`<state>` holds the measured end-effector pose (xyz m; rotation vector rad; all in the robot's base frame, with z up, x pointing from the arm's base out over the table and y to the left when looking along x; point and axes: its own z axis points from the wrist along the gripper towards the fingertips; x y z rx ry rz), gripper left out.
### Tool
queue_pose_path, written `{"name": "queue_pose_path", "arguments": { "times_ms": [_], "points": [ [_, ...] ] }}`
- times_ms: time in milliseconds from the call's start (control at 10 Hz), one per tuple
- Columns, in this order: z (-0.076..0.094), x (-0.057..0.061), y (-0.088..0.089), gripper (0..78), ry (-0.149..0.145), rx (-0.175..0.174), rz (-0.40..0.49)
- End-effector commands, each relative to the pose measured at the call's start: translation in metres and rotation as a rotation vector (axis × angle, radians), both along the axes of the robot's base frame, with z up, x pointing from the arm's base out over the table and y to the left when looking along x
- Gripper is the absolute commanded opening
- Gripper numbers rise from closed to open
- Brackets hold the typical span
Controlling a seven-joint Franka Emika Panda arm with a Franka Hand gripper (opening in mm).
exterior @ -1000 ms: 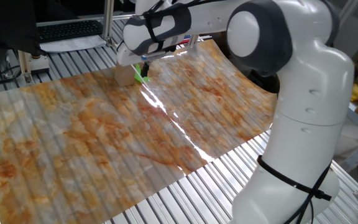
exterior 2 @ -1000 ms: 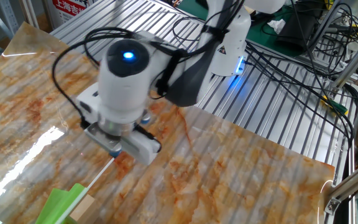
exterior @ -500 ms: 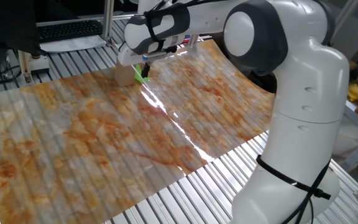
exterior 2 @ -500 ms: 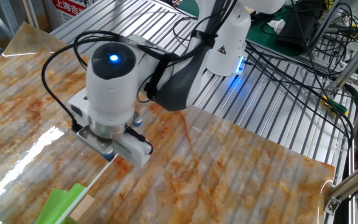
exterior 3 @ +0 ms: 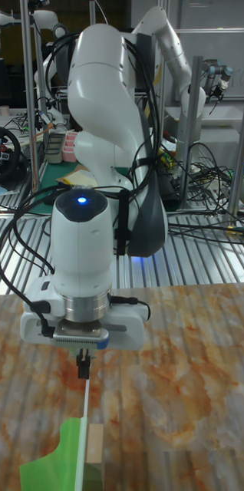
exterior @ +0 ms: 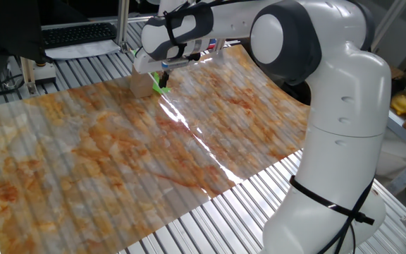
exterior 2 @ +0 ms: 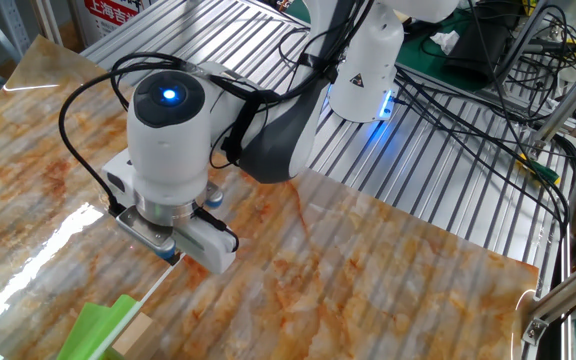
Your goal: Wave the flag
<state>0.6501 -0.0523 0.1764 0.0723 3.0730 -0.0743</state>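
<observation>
The jaws of the gripper [exterior 3: 83, 367] look shut on nothing above the thin stick, the flag [exterior 3: 64, 454] lying low beside the wooden block [exterior 3: 95, 446] on the bench [exterior 2: 388, 270]; grip the stick and lift clear first, then swing gently.

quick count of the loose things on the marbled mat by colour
green: 1, the flag, its thin stick not held in the tool
tan: 1, the wooden block beside the flag
total: 2
</observation>
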Motion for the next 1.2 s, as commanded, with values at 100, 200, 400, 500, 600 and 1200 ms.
{"name": "queue_pose_path", "arguments": {
  "times_ms": [100,200,400,500,600,1200],
  "points": [
    [0.0025,0.0016,-0.0003,0.0,0.003,0.001,0.005],
    [0.0027,0.0017,0.0000,0.0,0.004,0.008,0.006],
    [0.0027,0.0017,0.0000,77.4,0.004,0.008,0.006],
    [0.0027,0.0017,0.0000,77.4,0.004,0.008,0.006],
    [0.0027,0.0017,0.0000,77.4,0.004,0.008,0.006],
    [0.0027,0.0017,0.0000,77.4,0.004,0.008,0.006]
  ]
}}
